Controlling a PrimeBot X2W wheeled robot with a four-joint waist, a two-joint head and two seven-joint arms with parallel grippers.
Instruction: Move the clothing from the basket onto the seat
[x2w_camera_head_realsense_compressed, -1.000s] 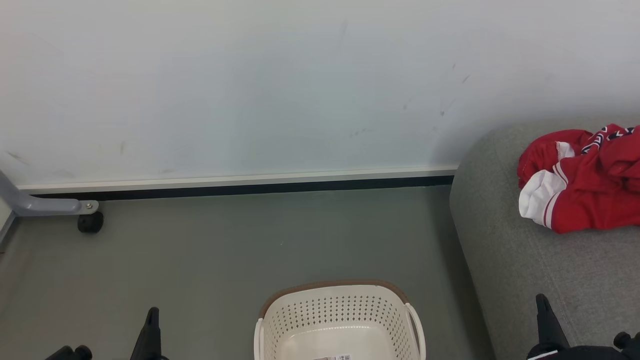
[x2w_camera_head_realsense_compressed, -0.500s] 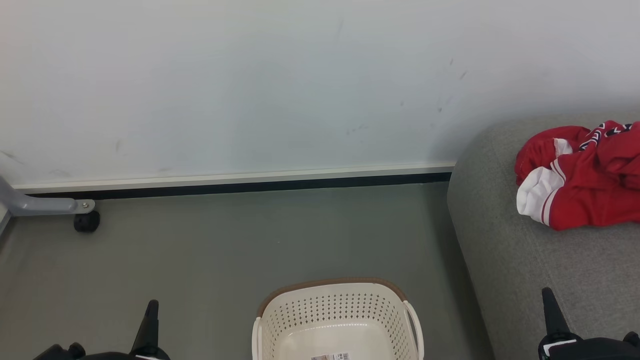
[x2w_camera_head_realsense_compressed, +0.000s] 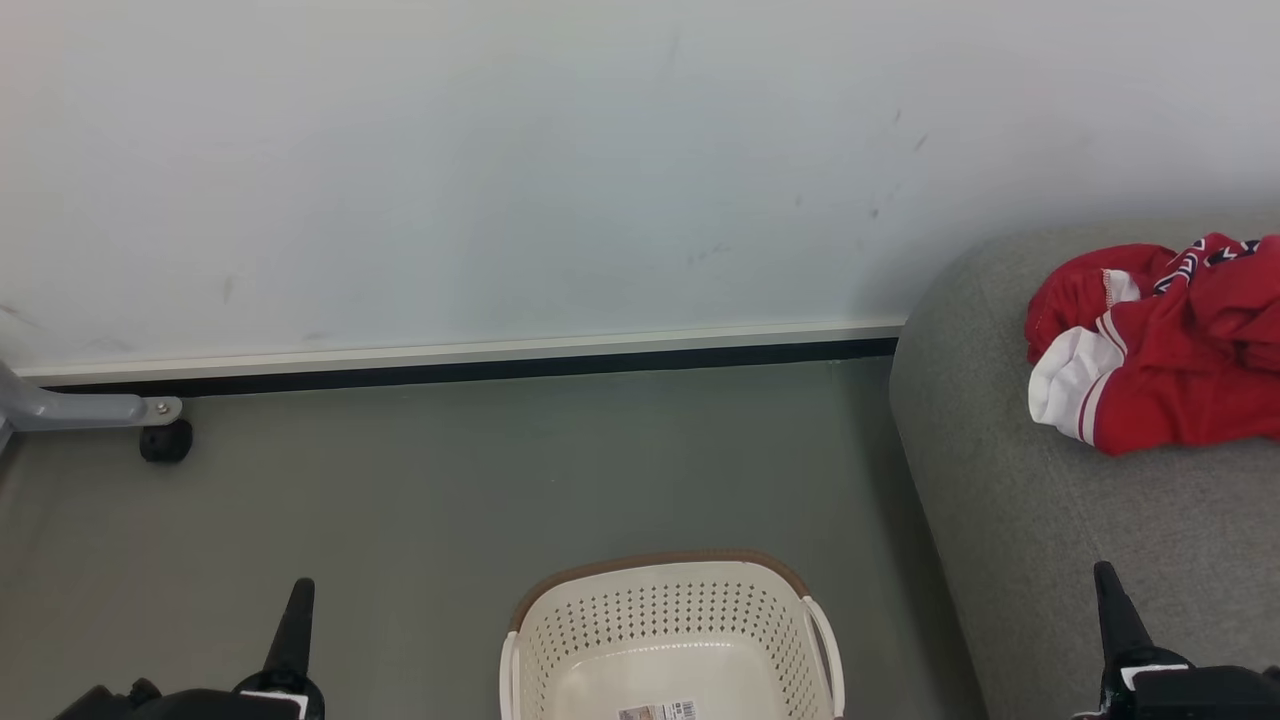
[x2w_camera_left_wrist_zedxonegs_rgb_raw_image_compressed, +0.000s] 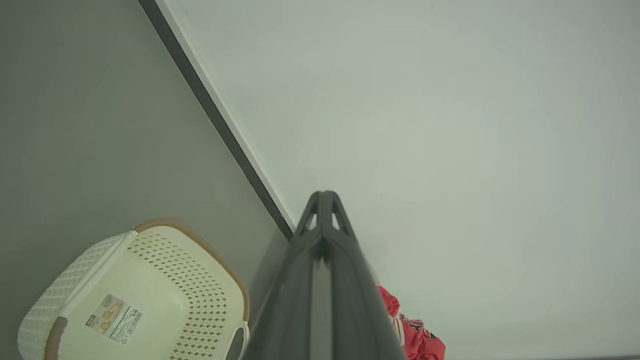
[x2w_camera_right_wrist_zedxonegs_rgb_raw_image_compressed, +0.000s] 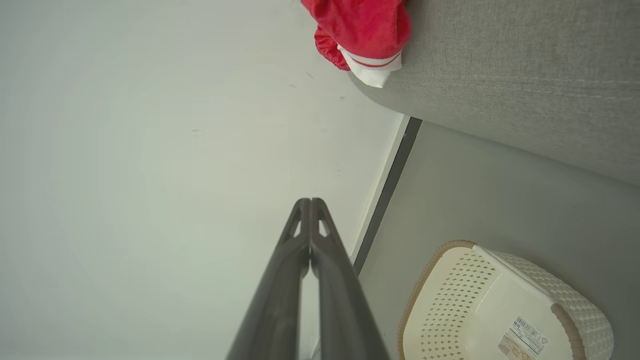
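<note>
We find the clothing (x2w_camera_head_realsense_compressed: 1170, 350), red w/ white bands and navy trim, crumpled on the seat (x2w_camera_head_realsense_compressed: 1040, 540), a grey fabric sofa w/ rounded edge. The basket (x2w_camera_head_realsense_compressed: 660, 615), cream perforated plastic w/ brown rim, stands upright beside the seat, apart from it, paper label (x2w_camera_head_realsense_compressed: 660, 712) inside.

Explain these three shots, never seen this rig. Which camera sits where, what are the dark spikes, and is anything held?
This is a wheeled robot with two arms, each ending in a two-fingered claw; the dark spikes are those fingers. The wide picture comes from a camera on its head, looking forward and down. The other two come from a camera on each wrist, looking along that arm's fingers, so the room appears tilted in them.

The left claw and the right claw are both shut, with nothing between the fingers.

A cream basket stands on the grey floor; what shows of its inside holds a paper label and no clothes. The red and white clothes lie in a heap on the grey sofa, to the robot's right. Behind is a white wall.
</note>
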